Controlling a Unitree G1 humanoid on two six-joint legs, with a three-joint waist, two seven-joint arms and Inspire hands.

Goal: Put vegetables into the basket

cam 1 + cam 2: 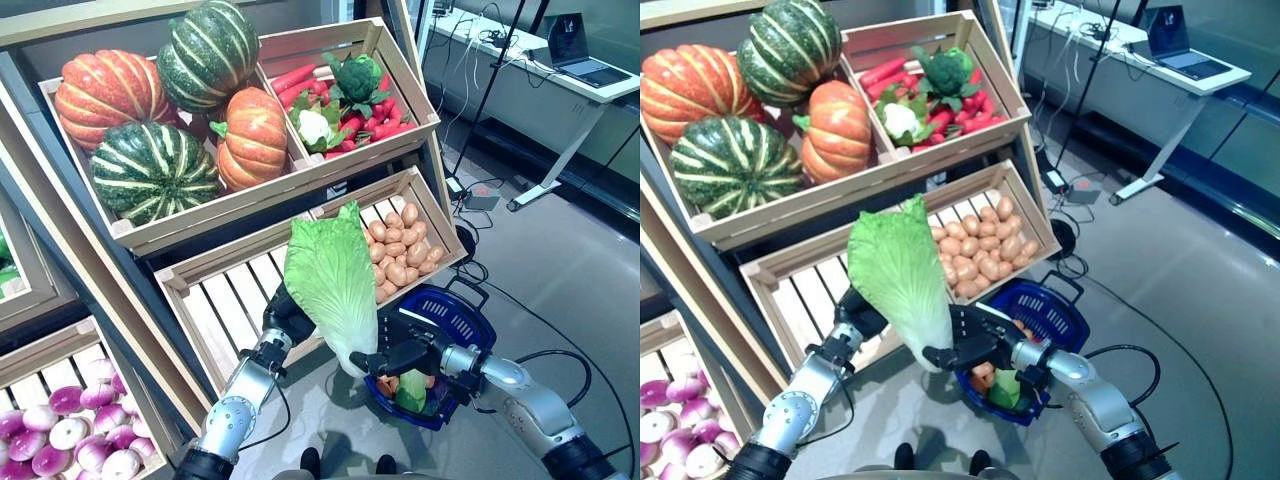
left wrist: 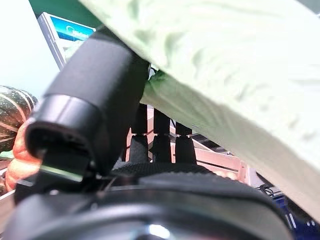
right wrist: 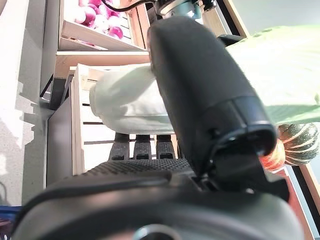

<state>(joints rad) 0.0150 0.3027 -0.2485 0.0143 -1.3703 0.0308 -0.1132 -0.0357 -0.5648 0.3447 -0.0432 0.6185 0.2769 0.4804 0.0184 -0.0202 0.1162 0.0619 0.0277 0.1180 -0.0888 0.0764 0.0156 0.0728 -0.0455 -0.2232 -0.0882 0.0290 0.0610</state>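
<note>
A large pale-green napa cabbage [image 1: 330, 275] stands upright in the air in front of the stand's lower crate. My left hand [image 1: 285, 315] holds it from behind at its lower left. In the left wrist view the thumb [image 2: 95, 100] presses on the cabbage [image 2: 240, 75]. My right hand [image 1: 400, 355] is closing on its white base. In the right wrist view the thumb [image 3: 200, 90] lies over the base [image 3: 130, 102]. The blue basket [image 1: 455, 310] stands on the floor just right of the hands. It holds a green leafy vegetable [image 1: 410, 392] and an orange one [image 1: 386, 385].
The wooden stand [image 1: 150, 235] with slanted crates rises directly behind the cabbage, its lower crate [image 1: 215, 300] closest to my left hand. A white desk [image 1: 560, 85] stands at the far right, with open grey floor [image 1: 560, 270] between it and the basket.
</note>
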